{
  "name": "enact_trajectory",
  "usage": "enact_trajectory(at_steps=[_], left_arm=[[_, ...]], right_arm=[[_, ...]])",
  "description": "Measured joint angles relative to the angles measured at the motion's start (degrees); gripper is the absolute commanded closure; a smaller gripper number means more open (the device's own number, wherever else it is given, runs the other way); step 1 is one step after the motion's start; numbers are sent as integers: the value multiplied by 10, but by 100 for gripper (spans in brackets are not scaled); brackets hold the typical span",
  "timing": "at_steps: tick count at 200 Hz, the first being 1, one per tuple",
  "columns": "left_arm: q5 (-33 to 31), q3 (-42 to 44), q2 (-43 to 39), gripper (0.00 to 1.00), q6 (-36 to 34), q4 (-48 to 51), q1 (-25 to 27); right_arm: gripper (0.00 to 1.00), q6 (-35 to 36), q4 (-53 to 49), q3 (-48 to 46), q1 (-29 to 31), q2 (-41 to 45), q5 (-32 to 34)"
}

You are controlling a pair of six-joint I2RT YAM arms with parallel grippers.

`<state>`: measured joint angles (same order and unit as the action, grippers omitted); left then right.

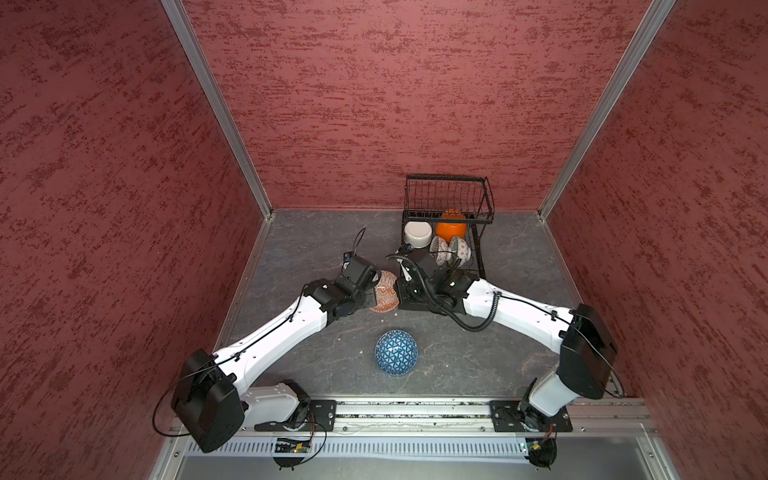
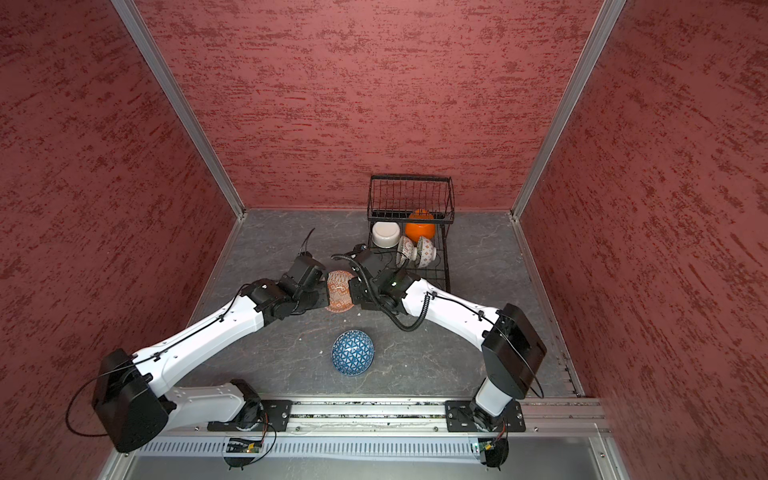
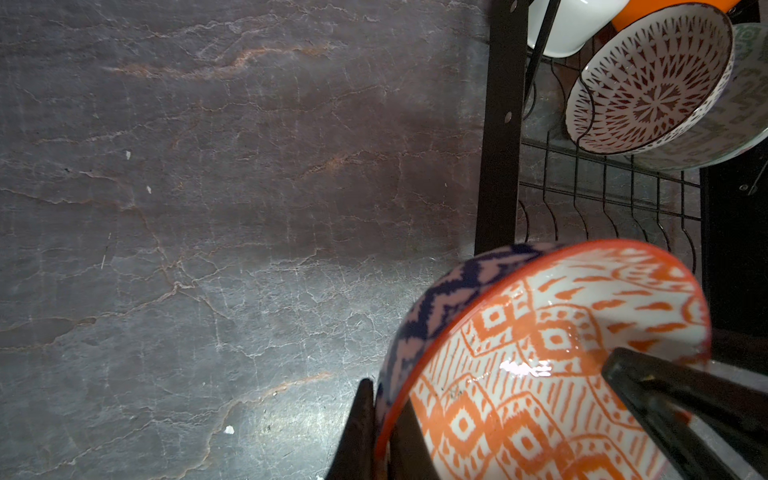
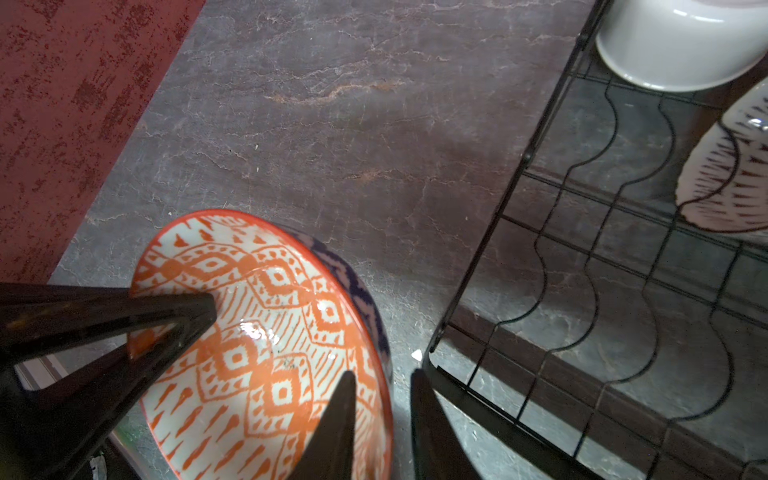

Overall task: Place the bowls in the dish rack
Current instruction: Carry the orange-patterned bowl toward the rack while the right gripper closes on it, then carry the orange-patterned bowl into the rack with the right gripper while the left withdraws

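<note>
Left gripper [image 3: 384,401]: clamped on orange-patterned bowl [image 3: 540,353] rim.
Right gripper [image 4: 380,374]: parted astride same rim.
Dish rack [image 3: 498,166]: four bowls [image 1: 417,235] loaded.
Outstanding: the held one; blue bowl [image 1: 396,352], upright on table [image 1: 311,257].

Glazed bowls, wire rack, stone-look table
The orange-patterned bowl [image 3: 540,374] is glossy glazed ceramic with bright glints inside; the white bowl [image 4: 681,45] is smooth and shiny too. The blue bowl [image 1: 396,352] looks glazed, though from above that is hard to judge. The rack [image 4: 525,160] is thin black-coated metal wire, fairly matt. The table [image 3: 208,208] has a dull, veined, stone-like surface. The walls [image 1: 374,104] look rough and grainy, with bare aluminium corner strips [image 1: 218,108]. The arm shells [image 1: 274,332] are smooth white plastic.
</note>
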<state>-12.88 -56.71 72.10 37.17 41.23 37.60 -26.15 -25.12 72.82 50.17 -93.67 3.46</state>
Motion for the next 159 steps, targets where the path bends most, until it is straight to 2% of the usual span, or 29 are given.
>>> enact_trajectory(at_steps=[74, 87, 98, 106, 118, 125, 130, 140, 148, 159], left_arm=[[6, 0, 0, 100, 0, -15, -4], [6, 0, 0, 90, -1, -16, -6], [7, 0, 0, 86, -1, -18, -7], [7, 0, 0, 78, -1, -21, -9], [11, 1, 0, 60, 3, -30, -11], [14, 1, 0, 44, 2, -34, -12], [14, 1, 0, 28, 0, -37, -12], [17, 1, 0, 9, -1, -44, -12], [18, 2, 0, 0, 0, -48, -13], [20, 4, -1, 1, 3, -54, -15]], right_arm=[[99, -9, 1, 10, 7, -8, 36], [100, -9, 0, 14, 8, -11, 43], [100, -9, -2, 19, 9, -15, 50], [100, -9, -4, 23, 10, -19, 55], [100, -8, -10, 30, 13, -25, 63], [100, -9, -13, 34, 15, -30, 68], [100, -9, -17, 36, 17, -33, 73], [100, -9, -22, 39, 20, -39, 84], [100, -9, -30, 42, 22, -43, 94], [100, -9, -41, 45, 23, -46, 111]])
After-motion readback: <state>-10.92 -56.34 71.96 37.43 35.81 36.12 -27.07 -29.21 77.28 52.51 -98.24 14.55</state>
